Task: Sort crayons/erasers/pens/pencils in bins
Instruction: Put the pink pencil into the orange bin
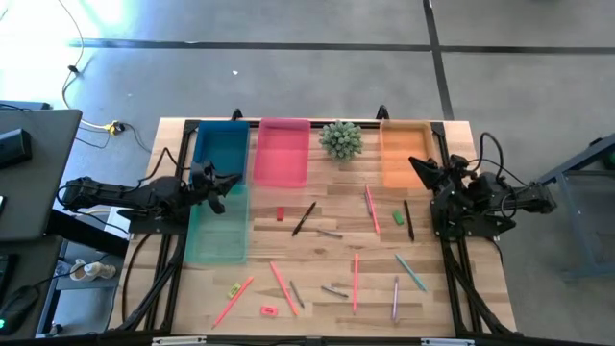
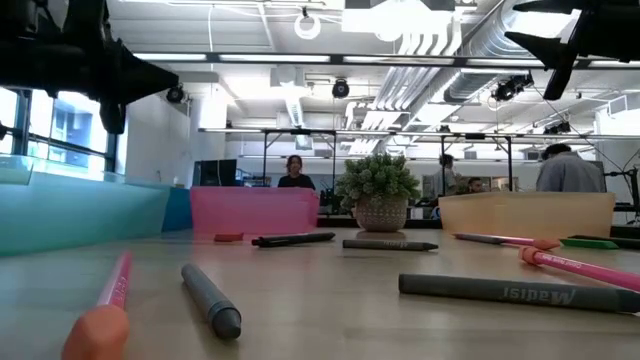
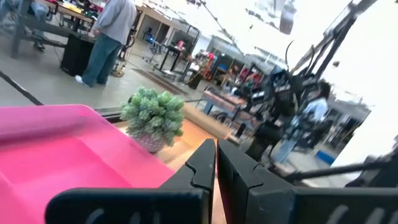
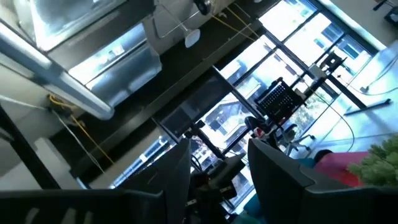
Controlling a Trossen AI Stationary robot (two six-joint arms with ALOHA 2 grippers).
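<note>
Four bins stand at the far and left side: blue [image 1: 221, 149], pink [image 1: 282, 152], orange [image 1: 404, 154] and pale teal [image 1: 216, 229]. Loose on the wood lie salmon pencils [image 1: 371, 210] [image 1: 356, 282], a purple pencil [image 1: 395, 298], and red [image 1: 281, 213], green [image 1: 398, 218] and yellow [image 1: 233, 288] erasers. My left gripper [image 1: 229, 181] hovers shut and empty between the blue and teal bins; its fingers show closed in the left wrist view [image 3: 216, 155]. My right gripper [image 1: 419, 168] hovers open and empty at the orange bin's near right corner; it also shows in the right wrist view [image 4: 221, 155].
A round spiky green plant [image 1: 340, 139] stands between the pink and orange bins. Dark pens [image 1: 304, 219] [image 1: 408, 219] and grey crayons [image 1: 330, 234] [image 1: 334, 291] lie among the pencils. People show in the room behind the table [image 2: 294, 172].
</note>
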